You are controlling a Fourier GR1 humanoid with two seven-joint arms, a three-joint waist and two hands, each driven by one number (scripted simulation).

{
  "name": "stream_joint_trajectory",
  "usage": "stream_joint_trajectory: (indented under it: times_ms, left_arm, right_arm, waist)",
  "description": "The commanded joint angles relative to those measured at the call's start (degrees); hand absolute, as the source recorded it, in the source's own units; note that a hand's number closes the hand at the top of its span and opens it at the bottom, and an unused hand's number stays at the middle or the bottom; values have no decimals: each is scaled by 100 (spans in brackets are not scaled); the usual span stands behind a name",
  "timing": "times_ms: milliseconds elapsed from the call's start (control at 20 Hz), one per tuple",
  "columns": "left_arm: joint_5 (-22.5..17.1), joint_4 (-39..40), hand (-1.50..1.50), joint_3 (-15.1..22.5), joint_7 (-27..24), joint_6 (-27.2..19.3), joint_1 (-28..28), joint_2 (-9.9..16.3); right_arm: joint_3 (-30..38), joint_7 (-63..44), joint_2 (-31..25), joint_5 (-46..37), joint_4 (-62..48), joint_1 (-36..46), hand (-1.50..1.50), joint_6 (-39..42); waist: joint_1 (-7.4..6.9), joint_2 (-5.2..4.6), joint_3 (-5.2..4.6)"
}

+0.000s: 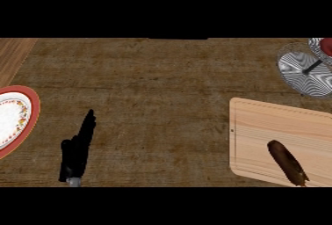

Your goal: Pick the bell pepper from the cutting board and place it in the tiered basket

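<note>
Your left hand (76,151) rests open left of the cutting board (272,127); a red pepper (327,45) already shows in the basket (303,70), so withdraw next.

Left hand (76,151): black, slim, long narrow fingers (88,121). Small grey forearm (74,182) stub showing below it at lower edge.

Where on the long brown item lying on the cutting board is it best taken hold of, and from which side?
Probably around its middle, from above. The brown item lies flat on the cutting board, slanting from upper left to lower right. It is long and narrow, and both long sides look free, so fingers closing across its width at mid-length should balance it.
</note>
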State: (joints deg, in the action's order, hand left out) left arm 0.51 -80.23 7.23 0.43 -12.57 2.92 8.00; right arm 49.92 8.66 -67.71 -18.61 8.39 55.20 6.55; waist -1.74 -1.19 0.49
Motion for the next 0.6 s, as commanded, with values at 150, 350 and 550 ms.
stream_joint_trajectory:
  times_ms: [150,350,550]
  left_arm:
    - [39,-39,0,14,17,-125,255,-76]
    - [-34,54,0,-98,-46,-142,246,-96]
    - [-87,-72,0,-125,61,-67,321,-13]
  right_arm:
    - [508,296,-731,437,-274,-1100,-150,728]
    - [621,470,-1123,542,-381,-1701,-150,1542]
    - [838,547,-1308,760,-452,-2028,-150,2067]
  waist:
    - [147,1,31]
    - [354,31,36]
    - [348,58,44]
